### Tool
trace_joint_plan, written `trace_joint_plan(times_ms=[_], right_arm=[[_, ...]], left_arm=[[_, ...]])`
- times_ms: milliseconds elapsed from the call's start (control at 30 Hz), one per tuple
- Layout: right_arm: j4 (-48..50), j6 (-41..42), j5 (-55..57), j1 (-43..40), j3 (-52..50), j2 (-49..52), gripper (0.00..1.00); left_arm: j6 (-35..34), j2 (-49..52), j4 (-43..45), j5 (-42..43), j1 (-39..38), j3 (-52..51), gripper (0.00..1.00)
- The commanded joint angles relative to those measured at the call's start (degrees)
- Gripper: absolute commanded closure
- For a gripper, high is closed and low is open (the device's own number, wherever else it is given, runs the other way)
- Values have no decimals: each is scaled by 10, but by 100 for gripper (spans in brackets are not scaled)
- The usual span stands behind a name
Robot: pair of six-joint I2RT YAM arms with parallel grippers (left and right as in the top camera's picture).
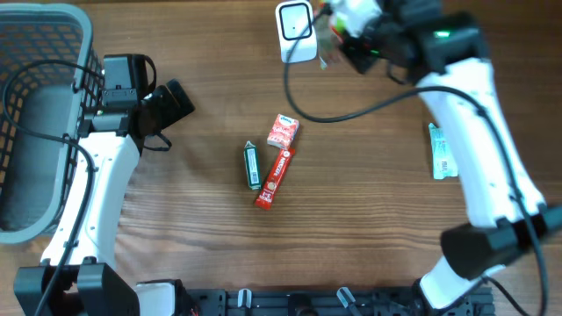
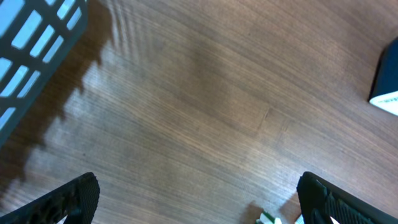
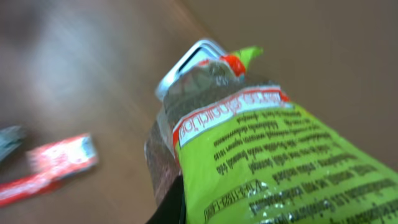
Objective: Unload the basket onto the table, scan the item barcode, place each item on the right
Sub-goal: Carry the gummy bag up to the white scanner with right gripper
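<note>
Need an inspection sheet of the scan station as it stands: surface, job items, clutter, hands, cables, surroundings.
Surface: brown wooden tabletop, no spills seen.
Job's things: lime-green printed foil packet held up close to the white boxy barcode scanner; no barcode made out.
Clutter: small pink-red packet, long red stick packet and dark green stick packet mid-table; white-and-green packet beside the right arm.
Hands: left hand open over bare wood, empty; right hand shut on the green packet.
Cables: the arms' own black cables loop from the grippers back along the arms.
Surroundings: grey slatted plastic basket at the left edge.
</note>
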Motion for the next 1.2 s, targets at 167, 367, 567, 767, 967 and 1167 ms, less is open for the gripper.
trace_joint_plan(times_ms=[167,367,567,767,967,1167], right_arm=[[326,-214,270,52,16,198,96],[497,-288,311,54,16,272,96],[496,-290,300,84,14,273,96],[432,-286,303,94,2,273,96],[441,-236,304,93,-1,265,96],[276,-15,189,66,-1,107,96]], left_arm=[[-1,-4,2,-4,2,8,0],[-1,-4,2,-4,2,8,0],[-1,-4,2,-4,2,8,0],[-1,-4,2,-4,2,8,0],[-1,-4,2,-4,2,8,0],[-1,-4,2,-4,2,8,0]])
